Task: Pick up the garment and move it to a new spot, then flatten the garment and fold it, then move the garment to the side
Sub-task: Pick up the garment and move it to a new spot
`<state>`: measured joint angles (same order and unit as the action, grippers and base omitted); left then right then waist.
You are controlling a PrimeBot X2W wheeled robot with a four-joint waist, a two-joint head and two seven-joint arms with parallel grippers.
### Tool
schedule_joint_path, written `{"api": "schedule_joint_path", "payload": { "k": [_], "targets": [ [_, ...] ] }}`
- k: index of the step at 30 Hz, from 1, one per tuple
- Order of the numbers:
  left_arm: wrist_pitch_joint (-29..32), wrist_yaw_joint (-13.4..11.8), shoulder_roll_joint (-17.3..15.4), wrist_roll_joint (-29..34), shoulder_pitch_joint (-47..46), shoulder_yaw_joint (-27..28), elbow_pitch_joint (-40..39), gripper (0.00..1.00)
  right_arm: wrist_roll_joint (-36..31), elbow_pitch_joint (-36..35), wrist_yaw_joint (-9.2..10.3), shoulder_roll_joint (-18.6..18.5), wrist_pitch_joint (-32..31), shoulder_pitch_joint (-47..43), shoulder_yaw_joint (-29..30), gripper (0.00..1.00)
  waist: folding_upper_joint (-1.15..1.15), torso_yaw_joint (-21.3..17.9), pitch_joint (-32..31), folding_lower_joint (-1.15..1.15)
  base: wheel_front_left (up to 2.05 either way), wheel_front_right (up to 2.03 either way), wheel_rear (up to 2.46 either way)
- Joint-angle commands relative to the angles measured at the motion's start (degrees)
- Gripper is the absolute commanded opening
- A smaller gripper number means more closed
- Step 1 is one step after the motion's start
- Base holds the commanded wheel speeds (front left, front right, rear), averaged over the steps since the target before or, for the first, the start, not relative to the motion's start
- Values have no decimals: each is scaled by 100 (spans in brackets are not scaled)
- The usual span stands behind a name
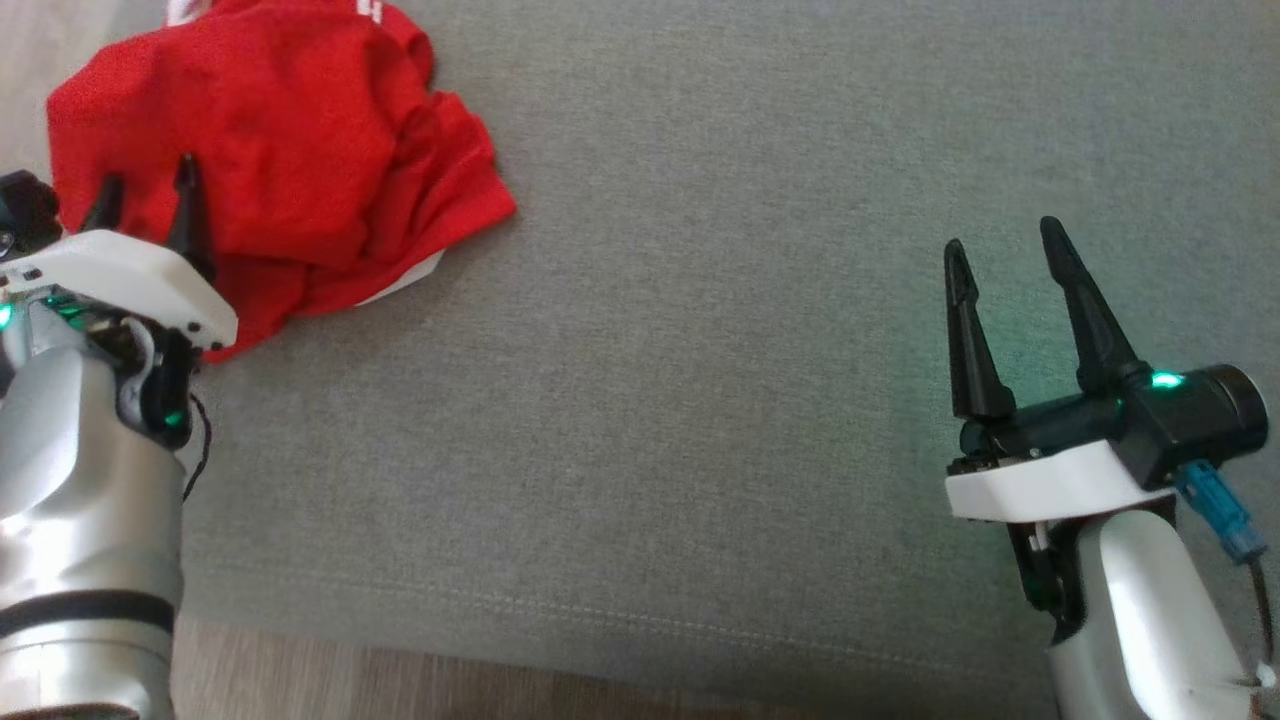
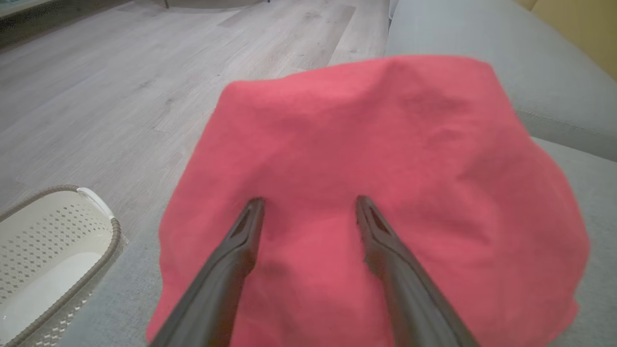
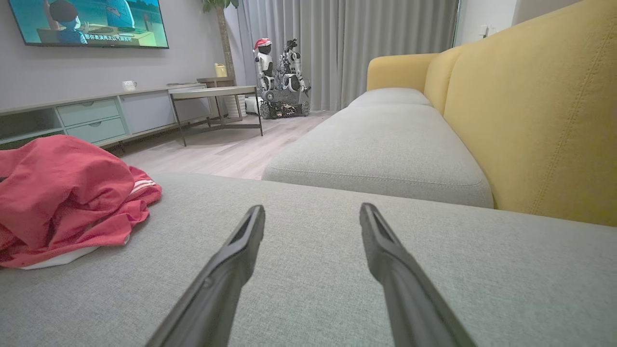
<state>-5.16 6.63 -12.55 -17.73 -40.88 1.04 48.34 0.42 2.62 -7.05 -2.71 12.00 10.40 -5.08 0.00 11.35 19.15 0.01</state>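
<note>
Garment (image 1: pixel 270 150): red, crumpled heap at the far left of the grey seat (image 1: pixel 700 380).
My left gripper (image 1: pixel 148 172): jaws spread, nothing held; fingertips over the garment's near side, contact unclear.
My right gripper (image 1: pixel 1001 234): jaws spread, nothing held; above bare seat, well apart from the garment.
Basket (image 2: pixel 48 226): pale, perforated, beside the seat's edge.

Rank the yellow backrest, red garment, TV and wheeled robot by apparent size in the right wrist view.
1. yellow backrest
2. red garment
3. TV, cropped by the frame
4. wheeled robot, far off, so smallest only in appearance
</note>
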Motion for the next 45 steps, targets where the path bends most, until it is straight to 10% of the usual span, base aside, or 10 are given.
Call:
{"api": "schedule_joint_path", "payload": {
  "k": [1,2,3,14,26,45],
  "targets": [
    [-37,16,-343,6,-300,114,42,100,-1,-218,-44,-17,16,204,-148,100,0,-74,56,-1,0,0,0],
    [-36,22,-352,-13,-345,103,150,38,3,-217,-44,-17,21,206,-153,100,0,-94,68,-1,0,0,0],
    [-39,29,-360,-29,-386,87,252,0,5,-215,-44,-17,26,209,-156,100,0,-109,80,-1,0,0,0],
    [-853,0,-486,-116,-675,84,468,0,112,-75,-44,-17,116,206,-165,100,0,-117,-70,-1,0,0,0],
    [-982,-132,-263,143,-249,497,-2032,0,391,272,-44,-17,248,125,-306,100,0,-104,-755,-1,0,0,0],
    [-582,-68,483,-17,1577,-267,-3370,0,672,163,-44,-17,298,-151,-272,100,0,-377,-1485,-1,0,0,0]
  ]
}}
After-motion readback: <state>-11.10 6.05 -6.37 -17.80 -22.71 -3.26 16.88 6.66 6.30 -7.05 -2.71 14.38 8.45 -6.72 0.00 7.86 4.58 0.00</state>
